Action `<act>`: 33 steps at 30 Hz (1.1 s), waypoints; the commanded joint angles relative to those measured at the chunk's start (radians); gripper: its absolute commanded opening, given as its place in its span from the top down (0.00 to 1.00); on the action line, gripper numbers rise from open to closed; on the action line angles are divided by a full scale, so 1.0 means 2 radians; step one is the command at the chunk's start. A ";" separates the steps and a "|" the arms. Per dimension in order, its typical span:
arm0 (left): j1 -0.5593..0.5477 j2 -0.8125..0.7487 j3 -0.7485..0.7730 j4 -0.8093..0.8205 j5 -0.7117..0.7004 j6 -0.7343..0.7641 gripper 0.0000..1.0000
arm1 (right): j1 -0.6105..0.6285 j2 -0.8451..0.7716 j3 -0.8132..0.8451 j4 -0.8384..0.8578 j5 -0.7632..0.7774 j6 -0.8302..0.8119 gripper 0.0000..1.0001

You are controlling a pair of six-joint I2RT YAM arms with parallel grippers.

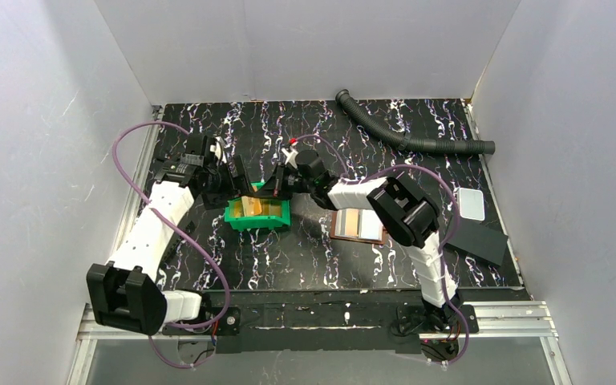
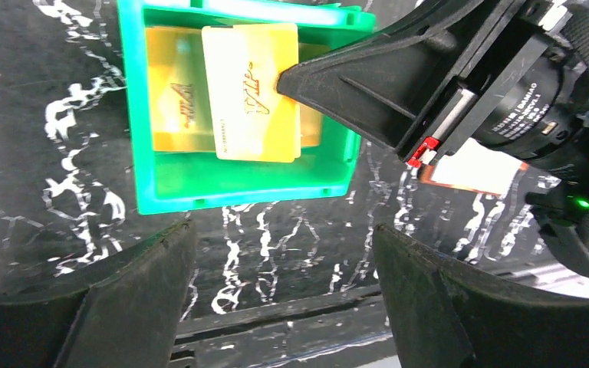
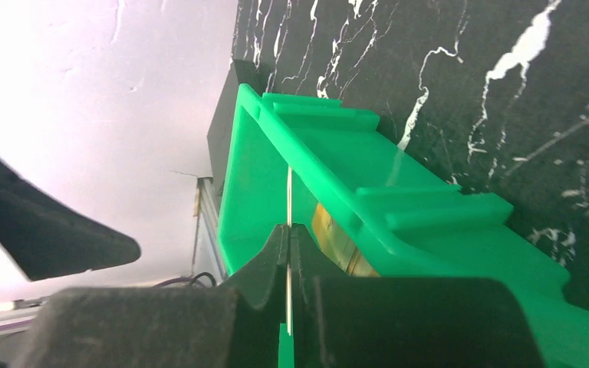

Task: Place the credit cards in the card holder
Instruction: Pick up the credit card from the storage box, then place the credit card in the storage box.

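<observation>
The right hand (image 3: 289, 230) is pressed together on one edge of a pale yellow card (image 2: 249, 92), which shows as a thin line running out ahead of its fingertips. The card hangs over the green bin (image 2: 134, 115). A second card (image 2: 172, 100) lies flat on the bin floor beneath and beside it. The edge pinch looks deliberate: a card this thin offers nothing to grip while it lies flat, and held by its edge it can clear the bin walls.

The left hand (image 2: 284, 261) is spread with nothing between its fingers. It sits just short of the bin wall nearest it, likely waiting to take the card from the right hand.

The card holder (image 1: 358, 224) lies open on the worktop behind the right hand, on its wrist side, partly under that arm's elbow.

The bin walls are close on every side of the card, so the free way out is up. From there to the holder the worktop is bare, though the right arm's own elbow crowds the space above the pockets.
</observation>
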 commanded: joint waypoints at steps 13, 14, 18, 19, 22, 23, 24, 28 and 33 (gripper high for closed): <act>0.094 0.004 -0.053 0.120 0.224 -0.101 0.28 | -0.039 -0.019 -0.067 0.317 -0.066 0.250 0.99; 0.095 0.006 -0.055 0.125 0.228 -0.106 0.29 | -0.039 -0.015 -0.068 0.330 -0.065 0.261 0.99; 0.096 0.019 -0.063 0.146 0.245 -0.126 0.46 | -0.039 -0.012 -0.071 0.352 -0.060 0.279 0.99; 0.096 0.020 -0.063 0.143 0.239 -0.127 0.52 | -0.039 -0.014 -0.075 0.354 -0.058 0.280 0.99; 0.098 0.014 -0.066 0.131 0.219 -0.124 0.61 | -0.040 -0.015 -0.081 0.355 -0.057 0.280 0.99; 0.098 0.010 -0.068 0.129 0.216 -0.123 0.62 | -0.040 -0.016 -0.082 0.355 -0.056 0.280 0.99; 0.098 0.007 -0.070 0.128 0.217 -0.122 0.63 | -0.040 -0.016 -0.085 0.357 -0.055 0.281 0.99; 0.115 -0.007 -0.078 0.130 0.219 -0.120 0.66 | -0.040 -0.016 -0.089 0.358 -0.053 0.280 0.99; 0.126 -0.004 -0.089 0.144 0.247 -0.124 0.71 | -0.039 -0.016 -0.094 0.364 -0.049 0.284 0.99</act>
